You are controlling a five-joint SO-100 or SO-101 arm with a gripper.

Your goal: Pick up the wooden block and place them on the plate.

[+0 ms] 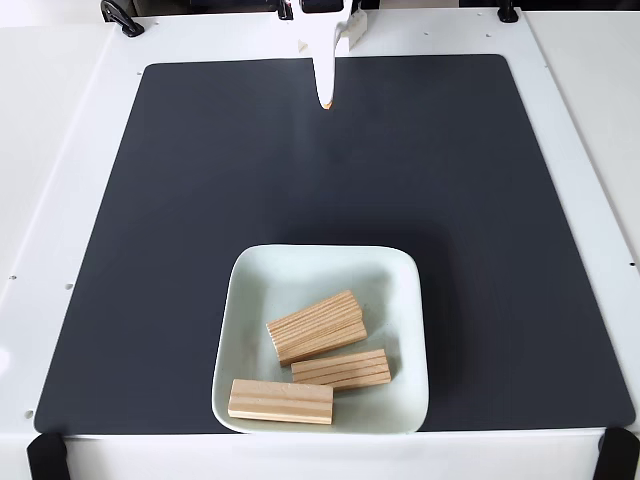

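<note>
Wooden blocks lie gathered in the plate [250, 290] as the claw [326, 98] hangs clear at the far edge of the mat [200, 180].

Three blocks show: one [316, 327] tilted at centre, possibly resting on another beneath it, one [342, 368] just beside it, one [280, 401] propped on the near rim. The claw looks closed and holds nothing, parked well apart above the mat's far edge, suggesting the job is nearly or fully finished.
</note>
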